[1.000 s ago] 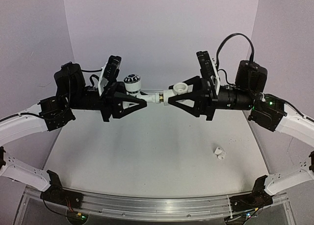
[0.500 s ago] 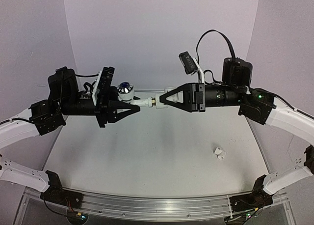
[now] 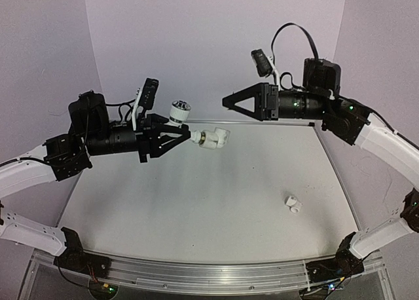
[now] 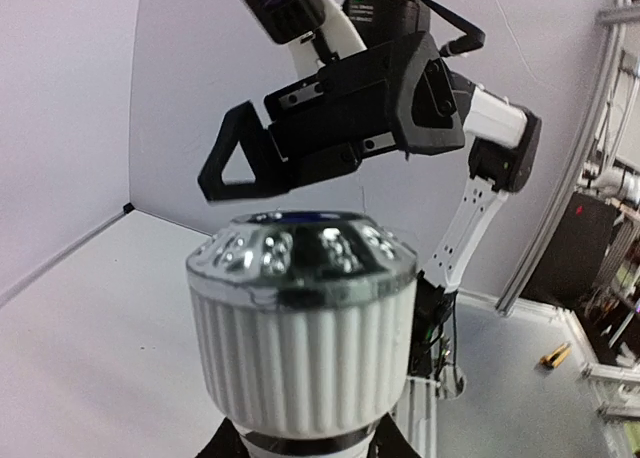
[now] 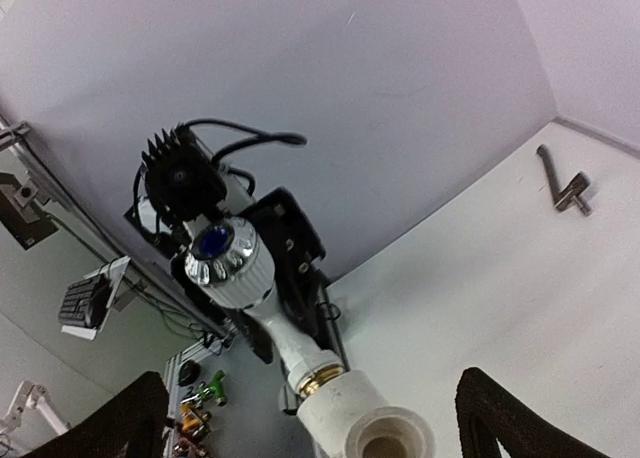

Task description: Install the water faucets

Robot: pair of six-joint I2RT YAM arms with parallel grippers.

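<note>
At 9 o'clock above the bench [image 3: 196, 208], the left jaws are clamped tight on the tap [image 3: 195, 135], holding it in the air well clear of the surface. The ribbed knob [image 3: 178, 111] sticks up at 12 o'clock from the grip. The elbow fitting [image 3: 216, 138] sits beyond a brass ring on the tap's end, at 3 o'clock from the grip, over the middle of the bench. At 1 o'clock from the elbow fitting, the right jaws stand wide apart, gripping nothing and clear of the tap. A loose fitting [image 3: 293, 204], small and white, lies on the bench at 4 o'clock. The right wrist view shows a dark crank bar [image 5: 562, 183] lying near a bench corner.
</note>
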